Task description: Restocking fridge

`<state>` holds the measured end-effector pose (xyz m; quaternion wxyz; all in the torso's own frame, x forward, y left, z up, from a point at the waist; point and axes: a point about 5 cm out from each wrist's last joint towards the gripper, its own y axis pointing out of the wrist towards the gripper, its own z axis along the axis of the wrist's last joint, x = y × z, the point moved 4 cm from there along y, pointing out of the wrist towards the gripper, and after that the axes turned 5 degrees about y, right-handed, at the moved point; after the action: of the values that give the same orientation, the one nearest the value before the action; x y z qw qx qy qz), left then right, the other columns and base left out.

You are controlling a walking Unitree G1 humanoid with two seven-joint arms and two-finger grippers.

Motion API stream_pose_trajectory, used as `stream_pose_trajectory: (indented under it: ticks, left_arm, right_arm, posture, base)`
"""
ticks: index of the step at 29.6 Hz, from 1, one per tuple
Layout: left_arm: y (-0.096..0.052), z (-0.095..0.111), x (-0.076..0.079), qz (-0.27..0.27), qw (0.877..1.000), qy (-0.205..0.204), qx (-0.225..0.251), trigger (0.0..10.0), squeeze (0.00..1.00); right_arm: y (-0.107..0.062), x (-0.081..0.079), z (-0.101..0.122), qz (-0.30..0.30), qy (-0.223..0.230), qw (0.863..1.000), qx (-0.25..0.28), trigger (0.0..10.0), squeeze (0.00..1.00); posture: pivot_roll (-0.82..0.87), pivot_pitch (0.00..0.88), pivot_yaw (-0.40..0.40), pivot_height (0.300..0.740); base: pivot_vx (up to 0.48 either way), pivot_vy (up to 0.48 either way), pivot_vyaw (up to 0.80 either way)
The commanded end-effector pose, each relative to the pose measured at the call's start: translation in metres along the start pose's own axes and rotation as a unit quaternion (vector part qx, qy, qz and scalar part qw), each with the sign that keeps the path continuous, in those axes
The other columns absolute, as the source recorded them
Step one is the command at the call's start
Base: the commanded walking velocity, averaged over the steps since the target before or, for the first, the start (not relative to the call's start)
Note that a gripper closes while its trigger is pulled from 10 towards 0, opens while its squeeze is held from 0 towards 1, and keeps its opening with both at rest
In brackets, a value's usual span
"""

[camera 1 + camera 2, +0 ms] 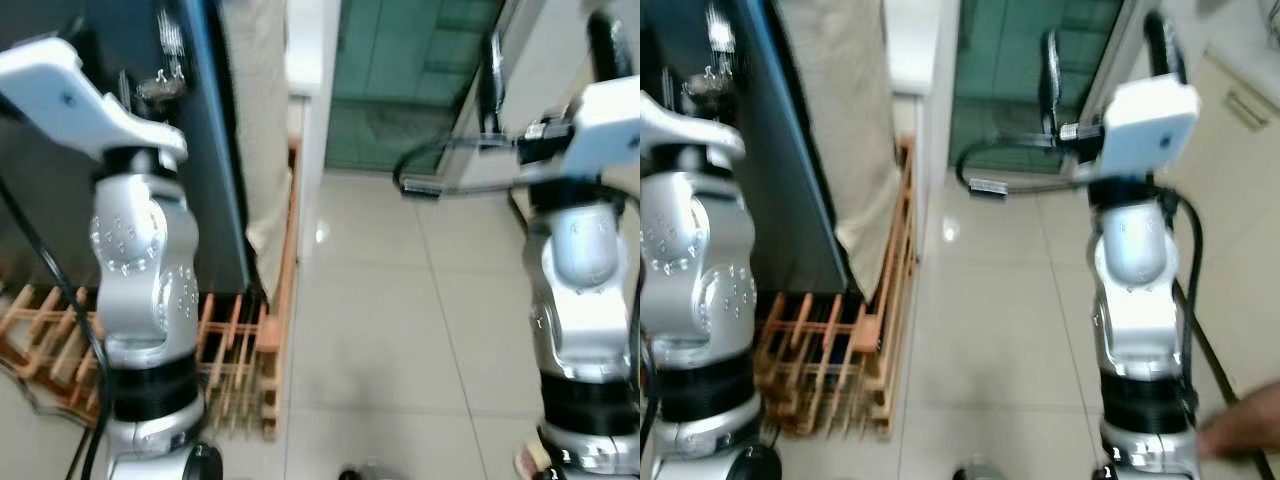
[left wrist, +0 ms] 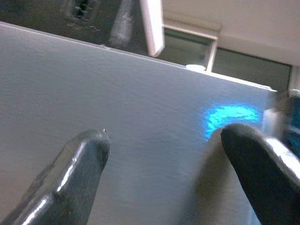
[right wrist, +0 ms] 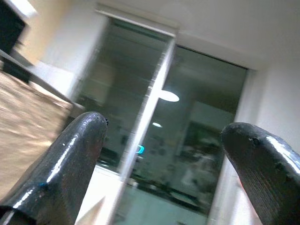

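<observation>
1. Left gripper (image 2: 164, 173), fingers released, faces the grey fridge door (image 2: 140, 117).
2. Right gripper (image 3: 164, 173), fingers released, points at a glass door (image 3: 187, 140).
3. Wooden rack (image 1: 240, 350) sits at 7 o'clock on the tiled floor (image 1: 380, 300).

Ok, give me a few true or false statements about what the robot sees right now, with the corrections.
1. A wooden rack stands on the tiled floor on the robot's left. True.
2. The left pincer is clamped on a bottle. False: its fingers are apart, facing a plain grey surface.
3. The right pincer is open and holds nothing. True.
4. The floor is covered with carpet. False: it is pale glossy tile.
5. A glass door lies ahead. True.
</observation>
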<state>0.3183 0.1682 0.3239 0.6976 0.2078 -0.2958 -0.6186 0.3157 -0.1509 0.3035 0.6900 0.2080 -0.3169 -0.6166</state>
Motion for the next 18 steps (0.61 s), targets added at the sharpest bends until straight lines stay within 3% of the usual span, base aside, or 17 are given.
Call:
stream_pose_trajectory:
  ticks: [1, 4, 7, 10, 13, 18]
  left_arm:
    - [0.0, -0.006, -0.007, 0.019, 1.0, 0.009, -0.017, 10.0, 0.0]
    - [-0.001, -0.019, -0.011, 0.027, 0.998, 0.016, -0.048, 10.0, 0.0]
    - [-0.007, -0.044, -0.002, -0.004, 0.994, 0.016, -0.11, 10.0, 0.0]
    - [-0.019, -0.069, 0.012, -0.045, 0.983, -0.013, -0.175, 10.0, 0.0]
    - [-0.039, -0.09, 0.028, -0.11, 0.965, 0.004, -0.236, 10.0, 0.0]
    - [-0.046, -0.094, 0.027, -0.114, 0.961, -0.004, -0.252, 10.0, 0.0]
  right_arm:
    - [0.0, -0.003, 0.001, 0.006, 0.012, 1.0, -0.002, 10.0, 0.0]
    - [-0.005, -0.002, -0.012, -0.003, 0.041, 0.999, -0.036, 10.0, 0.0]
    - [-0.018, 0.002, -0.04, -0.016, 0.067, 0.993, -0.1, 10.0, 0.0]
    - [-0.032, 0.004, -0.065, -0.027, 0.078, 0.984, -0.161, 10.0, 0.0]
    - [-0.057, 0.005, -0.092, -0.043, 0.087, 0.97, -0.221, 10.0, 0.0]
    - [-0.073, 0.002, -0.104, -0.038, 0.084, 0.964, -0.251, 10.0, 0.0]
  posture:
    - [-0.1, 0.0, -0.042, 0.74]
    - [-0.1, 0.0, -0.042, 0.74]
    - [-0.11, 0.0, -0.041, 0.74]
    - [-0.11, 0.0, -0.041, 0.74]
    - [-0.11, 0.0, -0.035, 0.74]
    - [-0.1, 0.0, -0.022, 0.74]
  base:
    - [0.0, 0.0, 0.0]
    - [0.0, 0.0, 0.0]
    - [0.0, 0.0, 0.0]
    - [0.0, 0.0, 0.0]
    - [0.0, 0.0, 0.0]
    - [0.0, 0.0, 0.0]
